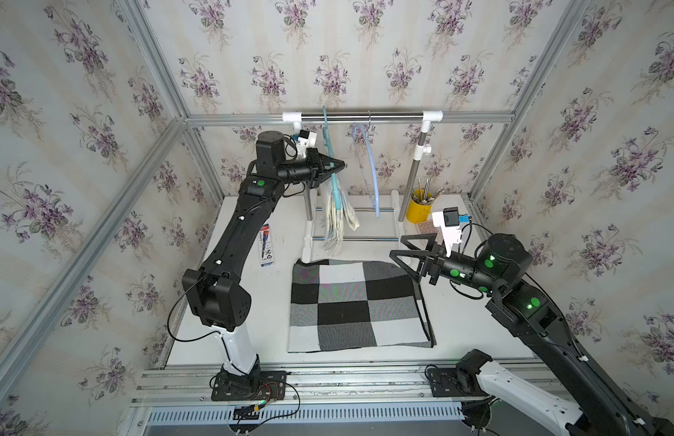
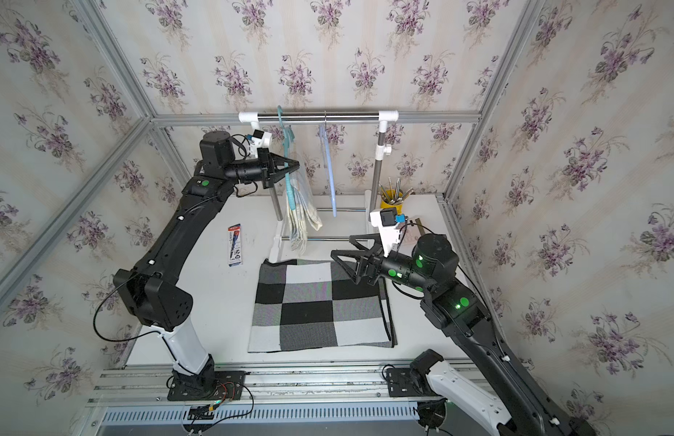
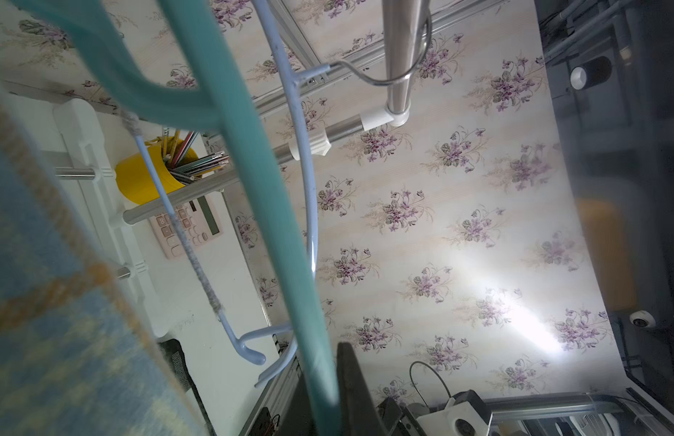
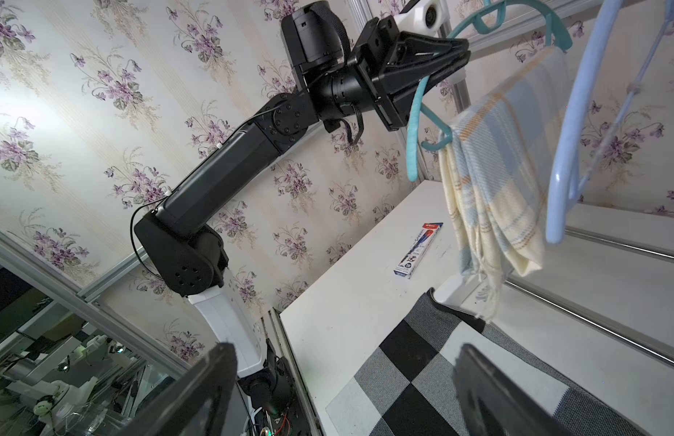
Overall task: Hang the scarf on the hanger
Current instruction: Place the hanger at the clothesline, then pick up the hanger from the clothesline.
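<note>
In the left wrist view the plaid scarf [image 3: 44,302] is blurred and cropped.

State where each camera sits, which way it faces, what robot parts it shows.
Both top views: high in front, facing down toward the rack; both arms, left tool, right tool show.
Left wrist: on the left arm, facing along the teal hanger its tool grips; both fingers show.
Right wrist: above the checked scarf, facing the left arm; its open fingers show.
Shared: both wrist views show teal hanger, plaid scarf, blue hanger.
</note>
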{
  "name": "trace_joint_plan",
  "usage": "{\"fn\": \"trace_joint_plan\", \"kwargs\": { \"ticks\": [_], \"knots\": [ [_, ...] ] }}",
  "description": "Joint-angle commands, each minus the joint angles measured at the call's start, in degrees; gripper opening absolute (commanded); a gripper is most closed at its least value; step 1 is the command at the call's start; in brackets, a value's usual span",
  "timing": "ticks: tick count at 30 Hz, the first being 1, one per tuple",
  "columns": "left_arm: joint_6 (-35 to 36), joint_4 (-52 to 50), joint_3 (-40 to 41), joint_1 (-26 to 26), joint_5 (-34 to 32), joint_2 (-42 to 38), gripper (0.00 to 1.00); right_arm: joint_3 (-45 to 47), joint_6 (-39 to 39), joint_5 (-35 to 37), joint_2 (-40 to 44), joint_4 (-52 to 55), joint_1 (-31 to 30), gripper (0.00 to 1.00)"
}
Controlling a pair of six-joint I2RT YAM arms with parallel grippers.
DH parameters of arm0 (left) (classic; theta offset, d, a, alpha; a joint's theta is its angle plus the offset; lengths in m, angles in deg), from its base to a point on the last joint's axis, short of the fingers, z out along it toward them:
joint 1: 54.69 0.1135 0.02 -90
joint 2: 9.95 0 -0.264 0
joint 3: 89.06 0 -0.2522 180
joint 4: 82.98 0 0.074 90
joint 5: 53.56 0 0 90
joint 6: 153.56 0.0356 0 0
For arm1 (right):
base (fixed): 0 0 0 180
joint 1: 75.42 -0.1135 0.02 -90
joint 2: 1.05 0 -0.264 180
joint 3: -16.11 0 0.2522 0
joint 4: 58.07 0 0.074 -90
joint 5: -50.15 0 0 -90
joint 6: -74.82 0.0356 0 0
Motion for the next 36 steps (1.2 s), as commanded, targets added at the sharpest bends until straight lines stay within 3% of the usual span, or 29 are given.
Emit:
{"fn": "trace_joint_plan", "kwargs": {
  "ticks": [1, 3, 7, 11, 15, 17, 24, 31, 36],
  "knots": [
    [1.6, 1.3, 0.0, 0.3, 0.6, 0.6, 0.0, -0.9, 0.1, 1.5, -0.8, -1.0, 0.0, 0.93],
    [1.9, 0.9, 0.0, 0.4, 1.4, 1.1, 0.0, -1.6, 0.1, 3.2, -1.7, -0.2, 0.0, 0.94],
    [2.6, 1.3, 0.9, 0.5, 2.5, 0.5, 0.38, -3.2, -0.6, 7.6, -3.8, 0.8, 0.0, 0.94],
    [4.4, 0.7, 2.0, 0.6, 2.9, -1.9, 0.65, -5.8, -1.7, 15.8, -6.9, 1.4, 0.0, 0.94],
    [4.5, 1.7, 5.2, 1.0, 3.9, -4.5, 0.7, -10.7, -4.0, 27.9, -12.7, 2.5, 0.0, 0.94],
    [6.3, 0.7, 7.1, 1.2, 3.5, -6.6, 0.74, -13.7, -5.2, 30.6, -16.7, 2.9, 0.0, 0.94],
    [19.6, -13.7, 10.0, 1.6, -0.4, -13.5, 0.75, -29.0, -6.6, 31.6, -32.5, 5.3, 0.0, 0.92],
    [29.7, -25.9, 15.4, 1.7, -8.2, -23.4, 0.74, -45.3, -8.0, 32.8, -46.6, 11.6, 0.0, 0.74],
    [32.6, -27.5, 28.3, 1.7, -14.7, -38.3, 0.74, -52.2, -8.5, 34.4, -53.6, 15.0, -0.1, 0.63]
  ]
}}
